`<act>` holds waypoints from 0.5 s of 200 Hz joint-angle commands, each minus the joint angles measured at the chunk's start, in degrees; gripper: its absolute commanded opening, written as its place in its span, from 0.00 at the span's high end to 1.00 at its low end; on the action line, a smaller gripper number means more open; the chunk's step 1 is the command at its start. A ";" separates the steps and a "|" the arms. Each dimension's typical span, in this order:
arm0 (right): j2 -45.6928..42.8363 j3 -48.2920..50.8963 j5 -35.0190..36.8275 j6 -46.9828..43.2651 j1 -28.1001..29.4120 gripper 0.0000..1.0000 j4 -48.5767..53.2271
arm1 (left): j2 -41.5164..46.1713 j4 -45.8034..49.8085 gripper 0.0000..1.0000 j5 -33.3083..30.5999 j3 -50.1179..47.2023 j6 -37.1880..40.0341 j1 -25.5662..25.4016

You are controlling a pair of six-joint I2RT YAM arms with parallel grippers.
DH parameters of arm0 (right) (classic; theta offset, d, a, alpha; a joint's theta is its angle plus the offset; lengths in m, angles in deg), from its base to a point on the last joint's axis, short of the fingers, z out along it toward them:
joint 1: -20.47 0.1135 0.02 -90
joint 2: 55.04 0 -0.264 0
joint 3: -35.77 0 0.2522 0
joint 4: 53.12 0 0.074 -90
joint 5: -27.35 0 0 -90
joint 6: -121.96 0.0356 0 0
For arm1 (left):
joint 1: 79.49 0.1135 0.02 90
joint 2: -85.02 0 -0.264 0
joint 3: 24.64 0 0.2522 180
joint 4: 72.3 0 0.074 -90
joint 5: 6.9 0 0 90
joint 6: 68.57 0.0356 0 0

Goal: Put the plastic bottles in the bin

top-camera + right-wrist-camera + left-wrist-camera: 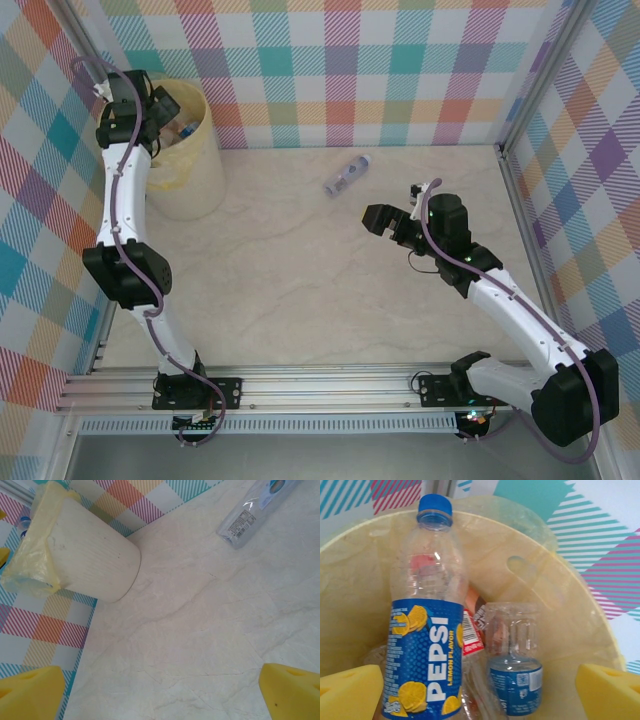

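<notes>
Over the near worktop (300, 290) my right jaws gape wide on nothing, and beyond them one plastic bottle (346, 176) lies alone. Farthest back-left, my left jaws stand wide above the bin (200, 165), which holds one Pepsi bottle (427, 630) and two more.

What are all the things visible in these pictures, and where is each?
Large round pale-yellow plastic bin: one, bag-lined, table's far left corner.
Clear plastic bottles with blue labels: two, inside the bin.
Clear plastic bottle lying down: one, bluish label, on table near far wall.
Beige marble-look table: one.
Checked walls: many colours, around the table.
Left claw: one, yellow pads, open, over the bin.
Right claw: one, yellow pads, open, above the table.
</notes>
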State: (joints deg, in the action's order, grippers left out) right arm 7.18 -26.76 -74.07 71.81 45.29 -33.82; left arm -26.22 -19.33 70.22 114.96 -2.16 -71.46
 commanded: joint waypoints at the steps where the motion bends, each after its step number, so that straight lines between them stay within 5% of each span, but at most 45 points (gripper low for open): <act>1: 0.02 -0.22 0.52 0.31 0.37 0.00 0.54 | 0.41 1.78 0.00 4.46 3.76 -0.71 1.03; 100: -0.71 -0.77 2.04 0.57 0.32 0.00 2.02 | -9.26 1.91 0.00 22.32 8.78 1.85 2.50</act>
State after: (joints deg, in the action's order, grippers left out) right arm 7.09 -26.70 -72.30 71.81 45.29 -32.01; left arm -34.51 -18.22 82.96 122.08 -2.78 -69.21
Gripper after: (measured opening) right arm 0.996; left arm 0.997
